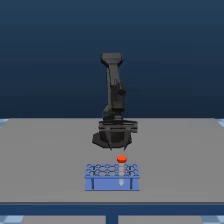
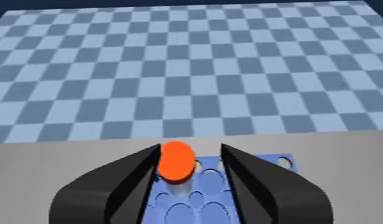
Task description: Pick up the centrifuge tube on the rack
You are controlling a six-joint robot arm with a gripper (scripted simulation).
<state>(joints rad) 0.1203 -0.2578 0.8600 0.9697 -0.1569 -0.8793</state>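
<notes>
Tube (image 1: pixel 121 160), orange-red cap uppermost, stands upright in a hole on the exterior view's right side of the blue rack (image 1: pixel 112 178), which rests on the grey desk (image 1: pixel 45 160). Exterior view: the dark arm (image 1: pixel 114 95) stands behind the rack, its fingers (image 1: pixel 118 146) pointing down just above the cap. Wrist view: the cap (image 2: pixel 176 160) lies between the two black fingers (image 2: pixel 125 180), which are spread apart, a narrow gap showing only on its right side; rack holes (image 2: pixel 198 200) are visible below; checkered floor (image 2: pixel 187 70) beyond the desk edge.
</notes>
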